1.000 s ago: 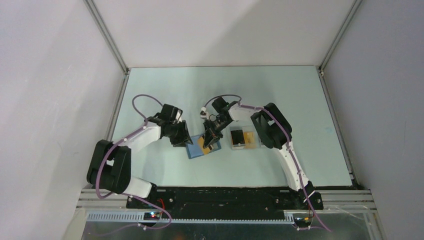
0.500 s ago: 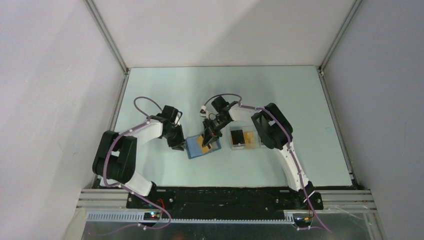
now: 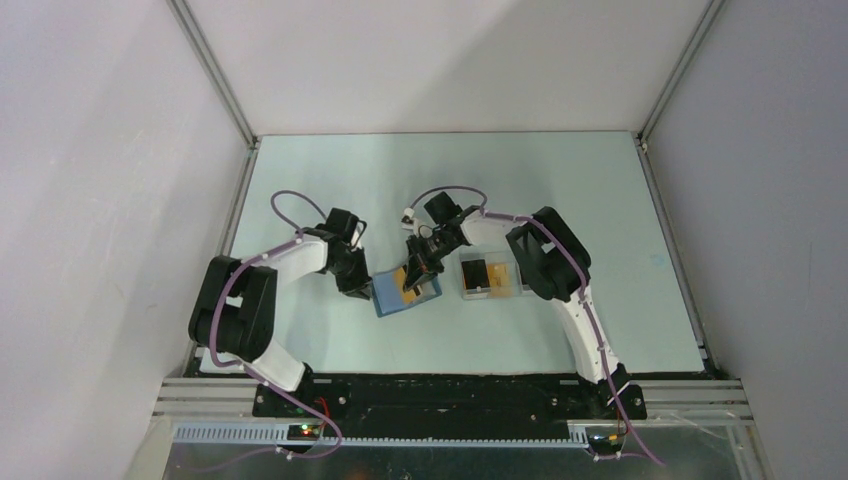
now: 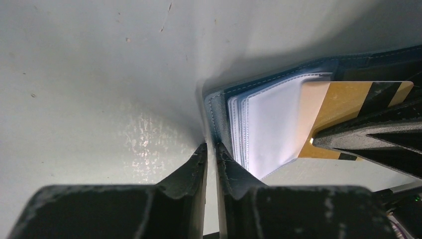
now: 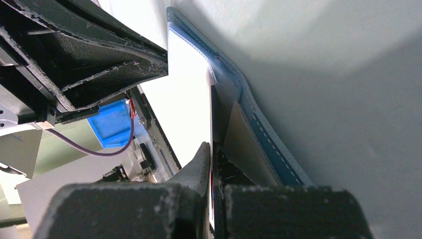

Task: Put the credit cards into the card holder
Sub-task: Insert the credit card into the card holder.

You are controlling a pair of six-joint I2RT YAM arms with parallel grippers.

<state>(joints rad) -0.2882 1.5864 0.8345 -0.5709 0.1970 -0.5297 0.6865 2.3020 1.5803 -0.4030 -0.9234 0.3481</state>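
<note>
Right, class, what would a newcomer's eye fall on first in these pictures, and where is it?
The open blue card holder, at the centre of the top view, draws the eye. The right gripper pinches a yellow-orange card partway into a clear pocket, while the left gripper clamps the holder's left edge.

Left arm (image 3: 290, 258) and right arm (image 3: 585, 335): white link shells, bulky black joint housings. One purple cable (image 3: 285, 200) runs along each arm, with a loose loop in the upper middle of the top view. Left gripper (image 4: 209, 145): matte black wedge-shaped fingers (image 4: 184, 172), scuffed with pale specks.
</note>
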